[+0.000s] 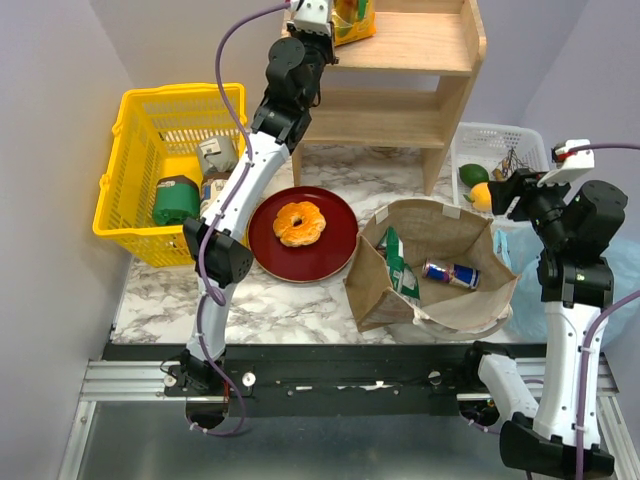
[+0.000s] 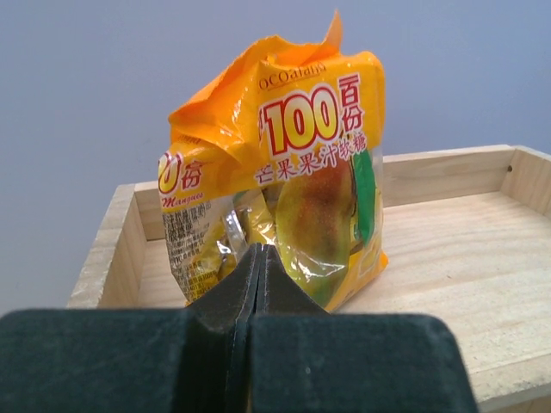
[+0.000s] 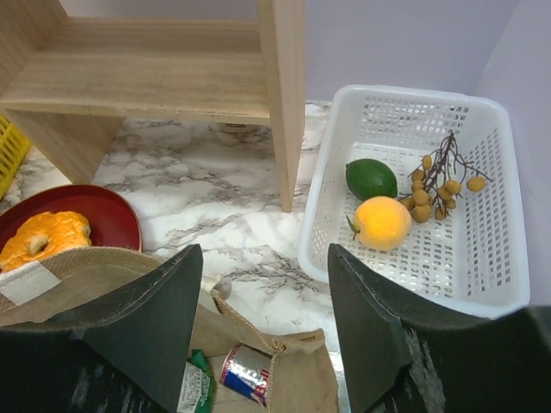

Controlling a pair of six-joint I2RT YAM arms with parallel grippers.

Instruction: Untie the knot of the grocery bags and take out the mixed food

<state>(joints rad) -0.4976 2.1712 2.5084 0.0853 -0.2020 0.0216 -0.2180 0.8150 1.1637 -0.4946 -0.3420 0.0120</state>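
1. In the top view you get bright, even light from above. Shadows on the marble table [image 1: 290,300] are soft, and the darkest patch lies under the wooden shelf [image 1: 400,100] at upper centre.
2. The walls there lean inward toward the frame edges, a mild wide-angle distortion.
3. In the left wrist view, the snack packet [image 2: 284,181] is sharp, with small glare spots on its clear film. The left gripper [image 2: 261,254] at the bottom is near-black and soft.
4. In the right wrist view, the white mesh tray [image 3: 491,292] looks nearly washed out, and the right gripper [image 3: 263,254] shows dark with little detail.
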